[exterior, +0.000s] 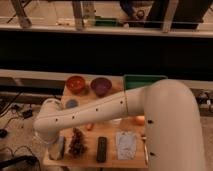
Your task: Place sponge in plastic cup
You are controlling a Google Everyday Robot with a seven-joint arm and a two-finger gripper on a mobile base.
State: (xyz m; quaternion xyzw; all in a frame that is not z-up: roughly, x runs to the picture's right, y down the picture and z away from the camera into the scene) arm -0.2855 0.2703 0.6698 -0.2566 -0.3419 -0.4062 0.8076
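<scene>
The light-blue plastic cup (71,104) stands on the left side of the wooden table (111,131), in front of the red bowl. My white arm reaches from the right across the table and bends down at the left. My gripper (57,148) is at the table's front-left corner, below and in front of the cup, where a pale grey-blue shape shows. I cannot make out the sponge apart from the gripper there.
A red bowl (76,83) and a purple bowl (101,86) stand at the back, with a green tray (142,80) at the back right. At the front lie a dark red bunch (76,142), a black remote (102,148) and a pale cloth (125,144). An orange fruit (139,120) sits under the arm.
</scene>
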